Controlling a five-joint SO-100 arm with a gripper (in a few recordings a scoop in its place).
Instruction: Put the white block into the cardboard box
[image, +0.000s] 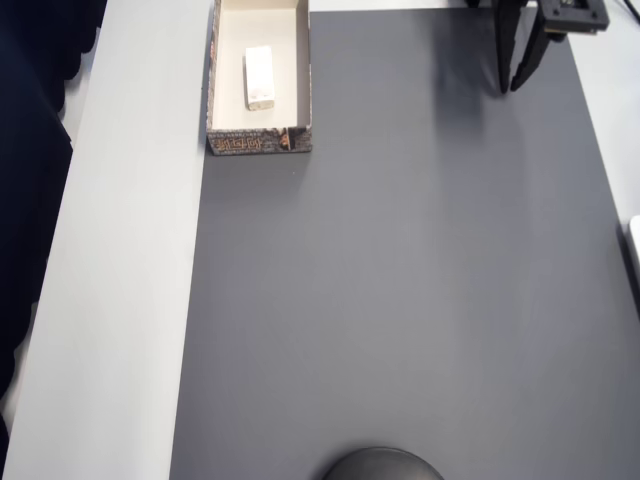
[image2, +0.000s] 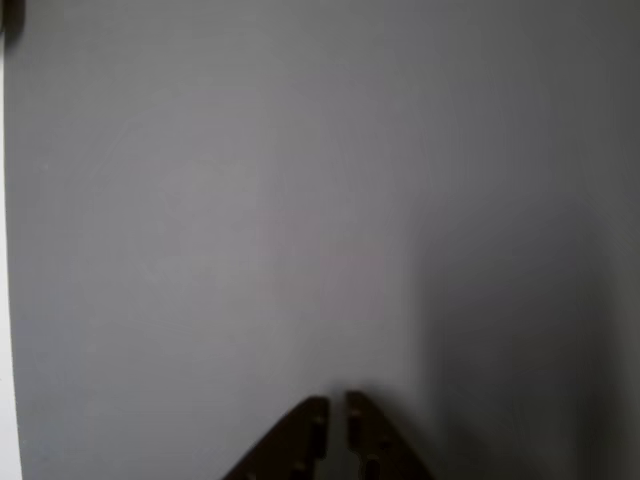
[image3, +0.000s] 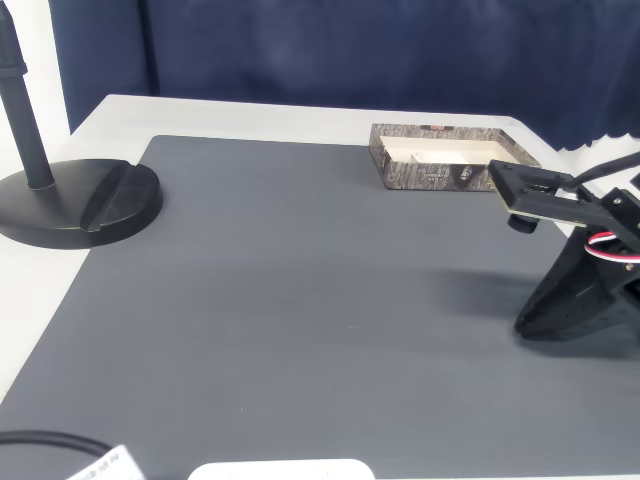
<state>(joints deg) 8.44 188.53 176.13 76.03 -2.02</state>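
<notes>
The jaws (image: 512, 88) are nearly closed with nothing between them, the two dark tips almost touching in the wrist view (image2: 336, 425), poised low over the bare grey mat (image: 400, 300) on the counter (image: 120, 300). In the overhead view the cardboard box (image: 303, 70) sits well apart from them, off to the left at the mat's top corner. The white block (image: 260, 77) already lies flat inside it, its long axis running along the box's length, roughly parallel to the jaws. I'd judge the placing done; no grasp seems called for.
</notes>
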